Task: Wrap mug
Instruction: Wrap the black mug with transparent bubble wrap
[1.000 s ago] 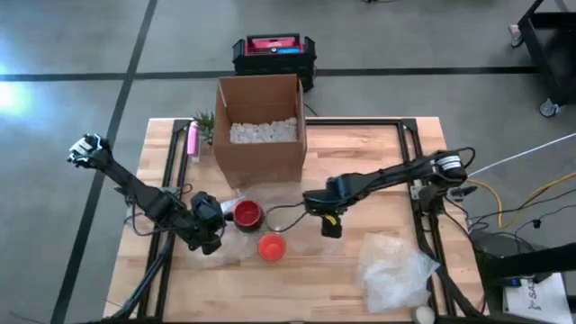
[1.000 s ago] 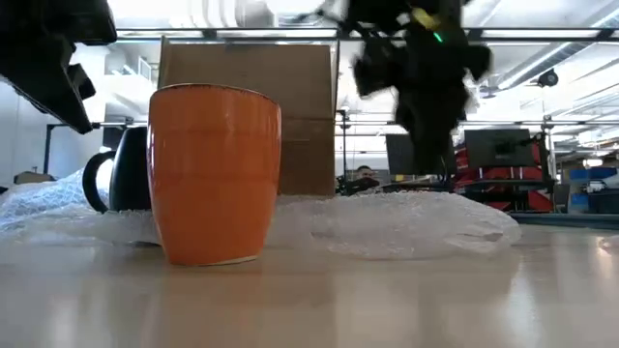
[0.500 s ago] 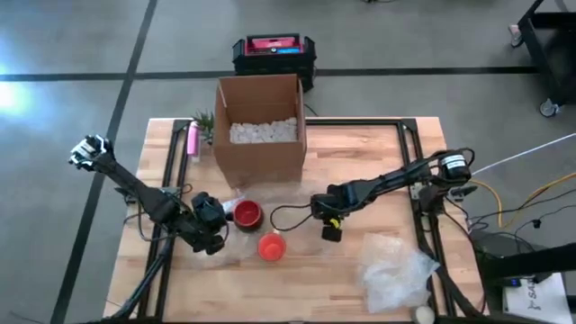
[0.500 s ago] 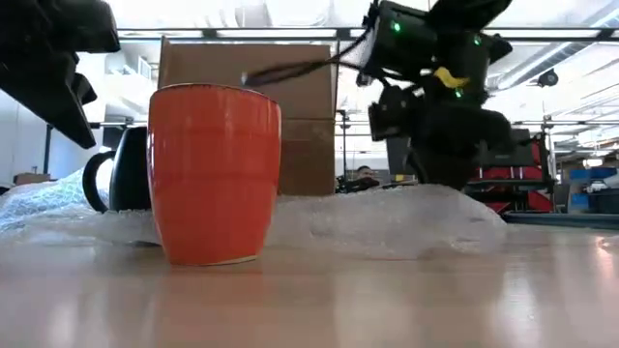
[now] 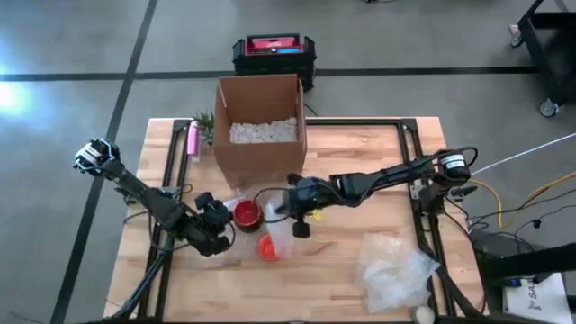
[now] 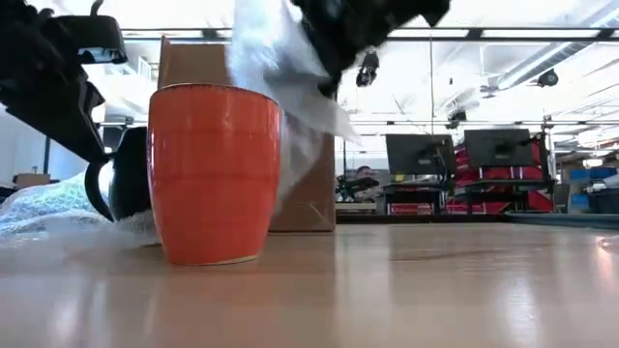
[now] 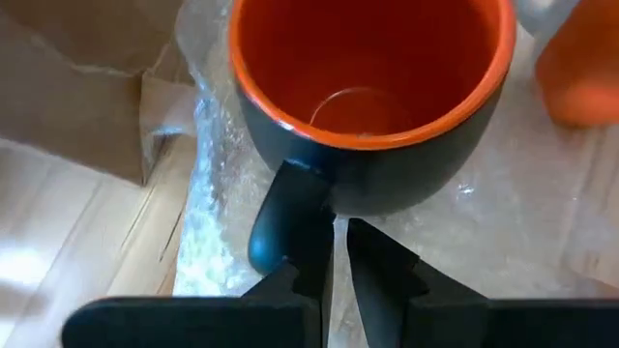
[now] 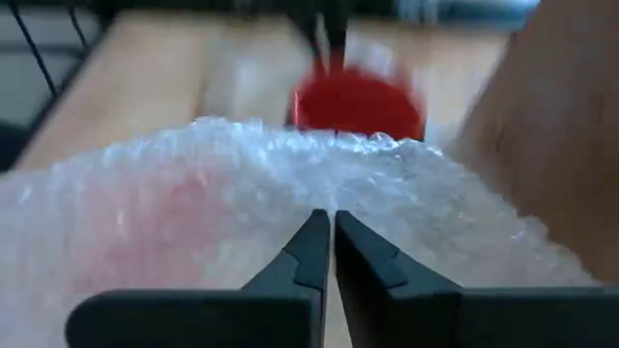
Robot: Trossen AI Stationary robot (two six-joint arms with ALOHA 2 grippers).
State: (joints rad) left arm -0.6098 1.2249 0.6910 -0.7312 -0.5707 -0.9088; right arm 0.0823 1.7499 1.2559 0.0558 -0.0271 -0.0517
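Observation:
A black mug with an orange inside point(image 5: 247, 213) stands upright on a sheet of bubble wrap point(image 5: 281, 227) near the table's middle, and an orange mug stands upright on the bare table in front of it. My right gripper point(image 5: 293, 216) is shut on the wrap just right of the mugs. The wrap rises from the table beside the orange mug point(image 6: 213, 174) up to that gripper point(image 6: 329, 39). My left gripper point(image 7: 338, 242) is shut, its fingertips right at the black mug's handle point(image 7: 288, 217), on the mug's left. My right gripper pinches the bubble wrap's raised edge point(image 8: 324, 198) between its two fingertips. That part is lifted clear of the table and hangs slack over the orange mug's right side point(image 6: 290, 87), while the rest lies under the black mug. My left gripper is at the black mug's handle; whether it touches, I cannot tell.
An open cardboard box point(image 5: 259, 126) with white packing peanuts stands just behind the mugs. A second heap of bubble wrap point(image 5: 396, 270) lies at the near right. A pink object point(image 5: 192, 139) and a small plant point(image 5: 203, 121) sit left of the box.
My right gripper has dropped onto the wrap lying right of the orange mug. It has then gone up and toward the table's left with it. That side of the wrap is now lifted off the table and folded toward the mugs. The part under the black mug has stayed.

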